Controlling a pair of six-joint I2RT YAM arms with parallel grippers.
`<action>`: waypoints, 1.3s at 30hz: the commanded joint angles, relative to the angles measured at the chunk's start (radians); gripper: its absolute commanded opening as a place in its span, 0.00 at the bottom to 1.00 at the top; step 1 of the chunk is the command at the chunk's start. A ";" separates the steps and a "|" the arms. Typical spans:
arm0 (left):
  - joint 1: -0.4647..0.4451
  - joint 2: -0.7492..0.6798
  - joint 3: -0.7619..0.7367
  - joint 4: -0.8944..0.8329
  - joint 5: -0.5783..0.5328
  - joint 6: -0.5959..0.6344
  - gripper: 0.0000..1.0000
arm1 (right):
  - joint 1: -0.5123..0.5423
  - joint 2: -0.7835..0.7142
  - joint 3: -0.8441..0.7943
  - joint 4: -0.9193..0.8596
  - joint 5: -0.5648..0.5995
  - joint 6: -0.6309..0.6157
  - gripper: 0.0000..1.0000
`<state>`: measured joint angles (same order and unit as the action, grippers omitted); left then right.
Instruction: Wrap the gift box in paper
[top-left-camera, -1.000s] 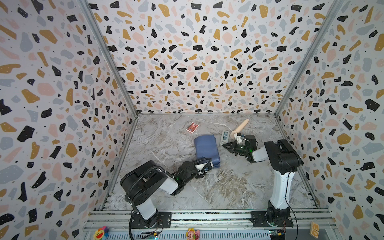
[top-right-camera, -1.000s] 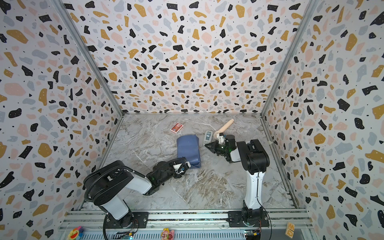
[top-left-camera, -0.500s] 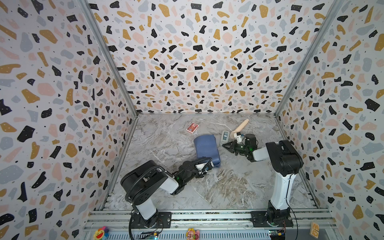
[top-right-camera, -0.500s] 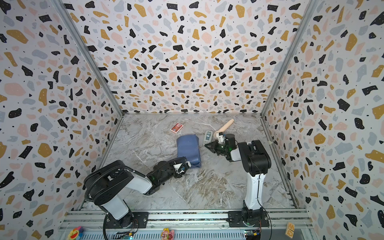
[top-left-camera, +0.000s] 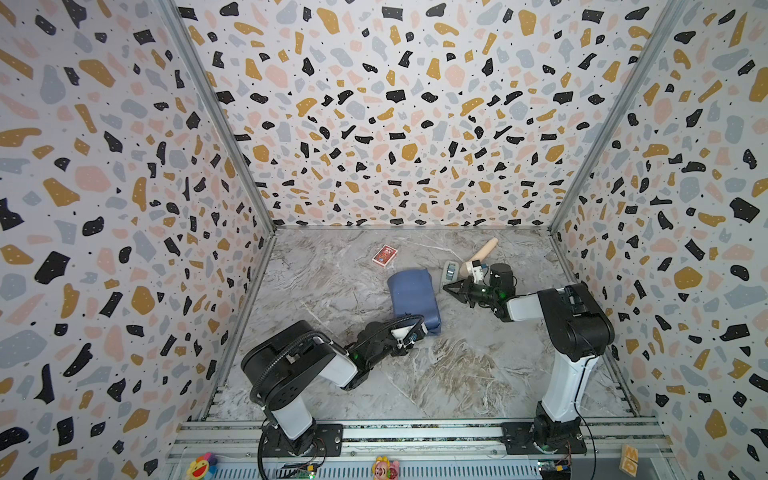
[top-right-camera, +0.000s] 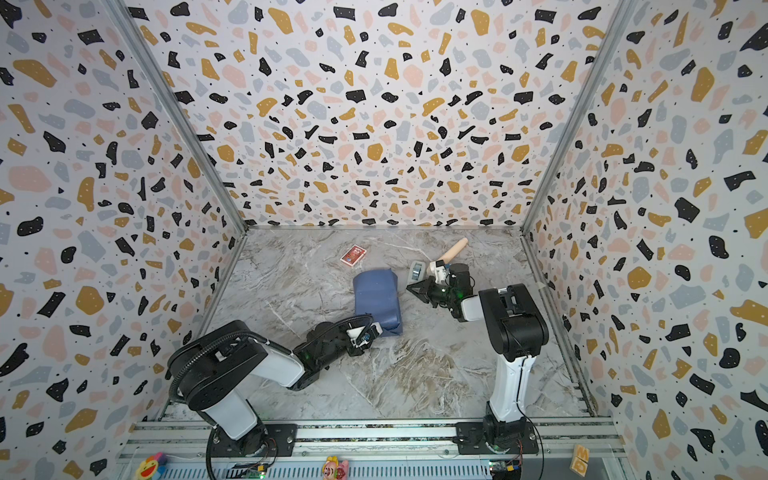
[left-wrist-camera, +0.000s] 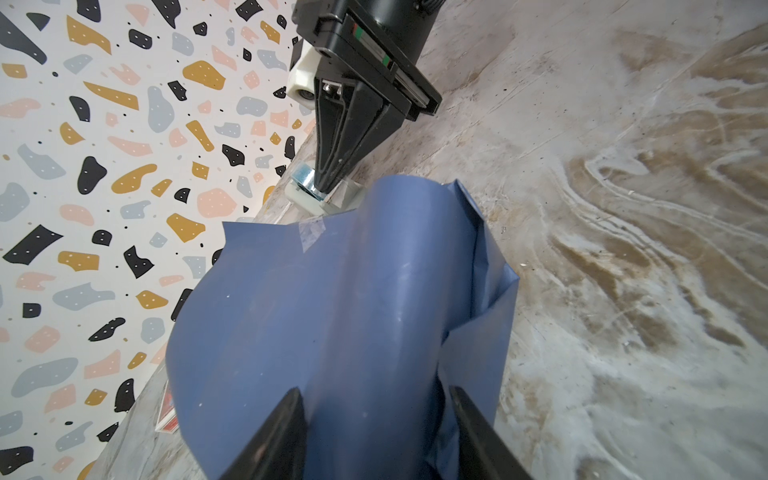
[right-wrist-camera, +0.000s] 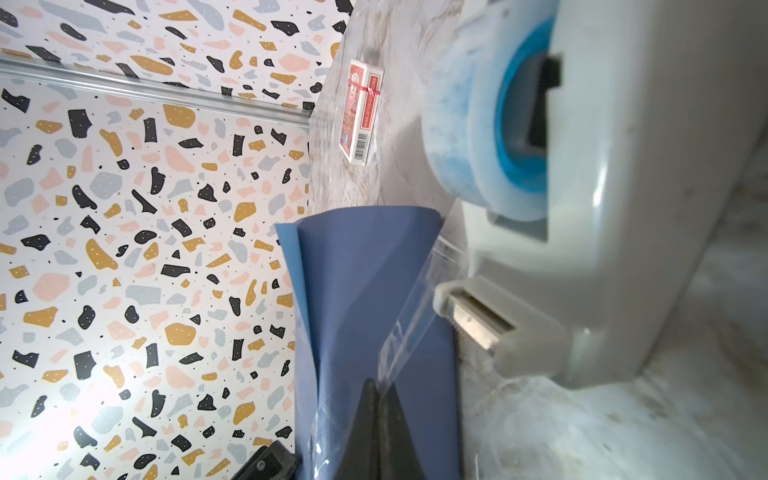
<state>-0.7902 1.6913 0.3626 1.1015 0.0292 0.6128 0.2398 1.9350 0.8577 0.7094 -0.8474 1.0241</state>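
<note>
The blue paper (top-left-camera: 411, 295) (top-right-camera: 374, 295) lies folded into a bundle on the tabletop, and the gift box inside it is hidden. My left gripper (top-left-camera: 419, 328) (top-right-camera: 376, 328) (left-wrist-camera: 376, 399) is at the bundle's near end. Its fingers (left-wrist-camera: 286, 419) press the paper (left-wrist-camera: 332, 291) from both sides. My right gripper (top-left-camera: 446, 286) (top-right-camera: 409, 288) (right-wrist-camera: 378, 384) is at the far right of the bundle. It is shut on a clear tape strip (right-wrist-camera: 411, 316) that runs from the dispenser (right-wrist-camera: 602, 208) across the paper (right-wrist-camera: 353, 291).
The tape dispenser (top-left-camera: 451, 272) (top-right-camera: 417, 270) stands just right of the paper. A red card pack (top-left-camera: 384, 254) (top-right-camera: 353, 254) (right-wrist-camera: 361, 112) lies behind it. A beige handle (top-left-camera: 484, 251) (top-right-camera: 453, 249) lies at the back right. Patterned walls enclose three sides.
The right arm's elbow has drifted slightly to the right. The left gripper and the paper bundle stay where they were.
</note>
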 joint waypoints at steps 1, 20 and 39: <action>0.003 0.050 -0.010 -0.186 0.034 -0.041 0.53 | 0.015 -0.044 0.007 -0.014 -0.056 0.005 0.00; 0.003 0.048 -0.010 -0.188 0.035 -0.042 0.53 | -0.002 0.109 -0.051 -0.001 0.028 -0.039 0.00; 0.002 0.048 -0.011 -0.189 0.038 -0.041 0.52 | -0.046 -0.118 -0.154 -0.091 0.046 -0.217 0.00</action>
<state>-0.7902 1.6909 0.3637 1.0992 0.0292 0.6128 0.1940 1.9427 0.7338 0.6586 -0.7658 0.8799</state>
